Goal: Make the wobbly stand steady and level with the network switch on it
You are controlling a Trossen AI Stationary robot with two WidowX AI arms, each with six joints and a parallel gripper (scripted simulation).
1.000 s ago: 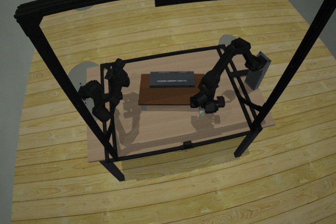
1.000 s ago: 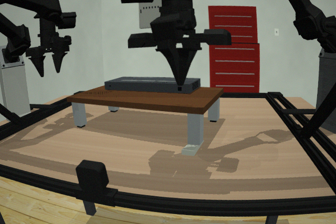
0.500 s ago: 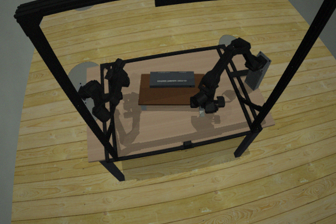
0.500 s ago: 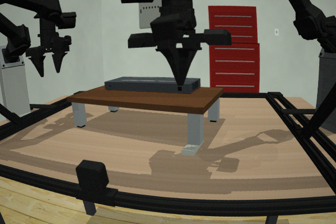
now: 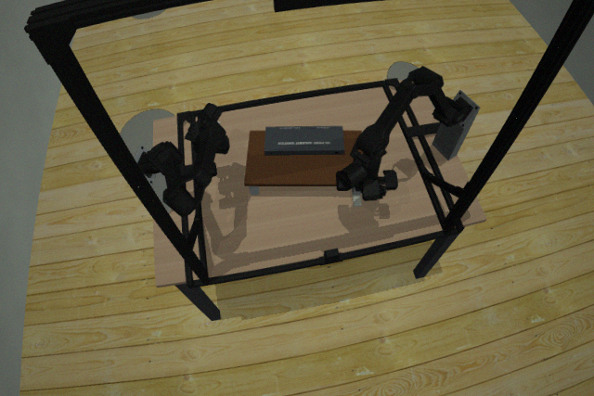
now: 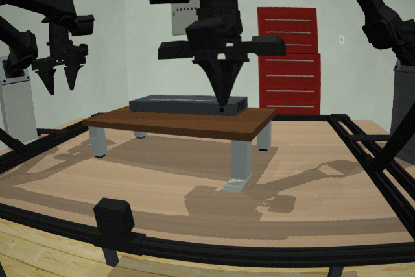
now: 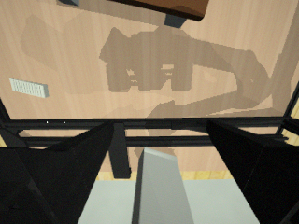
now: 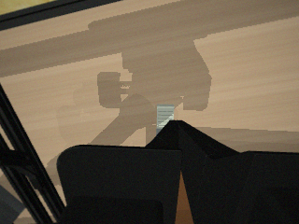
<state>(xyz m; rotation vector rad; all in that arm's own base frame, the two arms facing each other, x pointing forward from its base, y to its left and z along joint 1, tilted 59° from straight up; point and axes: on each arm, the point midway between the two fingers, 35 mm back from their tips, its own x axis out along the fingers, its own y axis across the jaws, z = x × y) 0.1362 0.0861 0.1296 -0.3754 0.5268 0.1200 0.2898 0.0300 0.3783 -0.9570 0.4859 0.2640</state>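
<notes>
The stand has a brown top on grey legs, and the dark network switch lies on it. Both also show in the overhead view, the stand and the switch. A pale wedge lies at the foot of the stand's near right leg. It also shows in the right wrist view. My right gripper is shut and empty, pointing down above that corner of the stand. My left gripper is open and empty, raised well to the stand's left. A second wedge lies loose on the table.
A black frame rail runs round the table's edge, with a small black block on the front rail. A red cabinet stands behind the table. Grey arm bases stand at both sides.
</notes>
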